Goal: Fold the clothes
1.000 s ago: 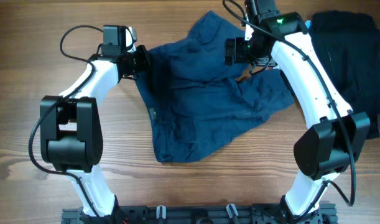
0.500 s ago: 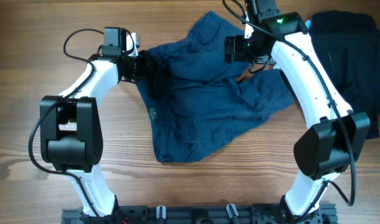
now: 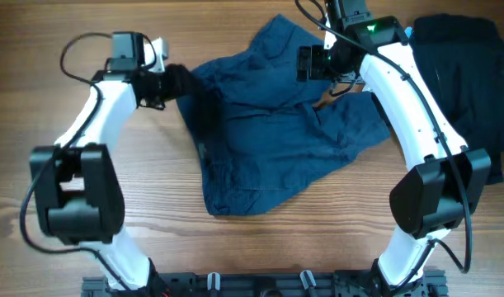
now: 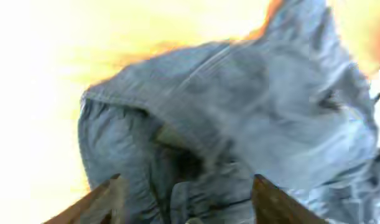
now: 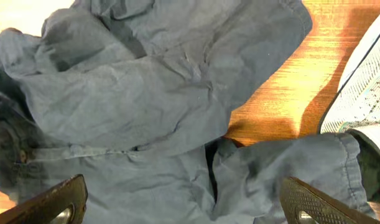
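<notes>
Shorts [image 3: 276,140], dark blue and crumpled, lie spread in the middle of the tabotop [image 3: 37,124], between the two arms. Their left edge runs down just beside the left pincer [image 3: 179,82], which sits low at the top left corner of the cloth. The left wrist view is blurry, but it shows that pincer [image 4: 186,211] with its two fingers [image 4: 102,199] apart. Blue cloth shows in the gap past them, and nothing is pinched. The right pincer [image 3: 309,64] hangs over the top edge of the shorts. In its own view this pincer [image 5: 186,208] is spread very wide, with its fingers [image 5: 53,202] at the two bottom corners, and it holds nothing. Below it a fold of the shorts [image 5: 146,93] ends in a slanted edge, and a patch of bare wood shows beside that edge. The bottom hem of the shorts stops well short of the arm bases, so a strip of bare wood runs along the front. More bare wood lies to the far left and at the top left. A black garment [image 3: 466,74] lies bunched at the top right corner, and its pale lining [image 5: 364,81] shows in the right wrist view. The right arm covers the space between it and the shorts, so I cannot tell if they touch.
</notes>
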Tool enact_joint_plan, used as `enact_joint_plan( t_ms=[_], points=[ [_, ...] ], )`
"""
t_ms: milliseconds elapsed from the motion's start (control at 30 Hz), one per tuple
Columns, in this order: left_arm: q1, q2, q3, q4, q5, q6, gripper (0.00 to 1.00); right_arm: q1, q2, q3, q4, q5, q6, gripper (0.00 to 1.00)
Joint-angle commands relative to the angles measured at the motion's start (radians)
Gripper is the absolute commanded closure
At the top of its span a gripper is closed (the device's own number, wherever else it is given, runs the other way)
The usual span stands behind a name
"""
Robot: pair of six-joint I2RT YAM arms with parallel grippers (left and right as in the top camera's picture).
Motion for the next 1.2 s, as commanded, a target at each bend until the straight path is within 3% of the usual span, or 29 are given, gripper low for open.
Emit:
enact_joint_plan(
  t_ms=[0,300,533,800,900,1033,1167],
  points=[
    [-0.003,-0.002,-0.001,0.015,-0.014,0.026,0.31,0.002,0.0,0.014,0.004,-0.021,-0.019,0.0],
    [-0.003,0.11,-0.001,0.142,-0.016,-0.003,0.37,0.002,0.0,0.014,0.004,-0.024,-0.02,0.0],
    [-0.014,0.136,-0.001,0.27,-0.016,-0.071,0.35,0.002,0.0,0.014,0.005,-0.023,-0.02,0.0],
    [-0.06,0.183,-0.001,0.29,-0.019,-0.071,0.45,0.002,0.0,0.014,0.025,-0.023,-0.019,0.0],
    [-0.06,0.194,-0.001,0.282,-0.021,-0.071,0.59,0.002,0.0,0.014,0.034,-0.024,-0.019,0.0],
    [-0.06,0.196,-0.001,0.273,-0.079,-0.071,0.96,0.002,0.0,0.014,0.044,-0.024,-0.019,0.0],
    [-0.06,0.196,-0.001,0.319,-0.257,-0.064,0.96,0.002,0.0,0.014,0.045,-0.024,-0.017,0.0]
  ],
)
